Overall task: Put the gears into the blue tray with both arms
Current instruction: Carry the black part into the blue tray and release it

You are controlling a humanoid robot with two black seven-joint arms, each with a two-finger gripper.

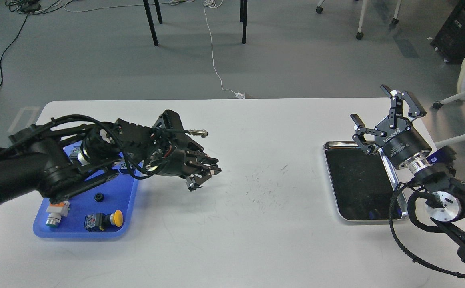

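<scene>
The blue tray (78,233) lies at the table's front left. One small black gear (99,197) rests on its floor near the middle. My left arm reaches across the tray's far half and hides that part. Past the tray's right edge, my left gripper (205,178) hangs over bare table; its fingers are nearly closed and I see nothing between them. My right gripper (373,105) points up and away above the far edge of the steel tray, open wide and empty.
Two push-button switches lie in the blue tray, one with a yellow cap (105,221) and one with a green cap (55,214). A shiny steel tray (331,180) with a dark inside sits at the right, partly covered by my right arm. A white cable (238,95) ends at the table's far edge.
</scene>
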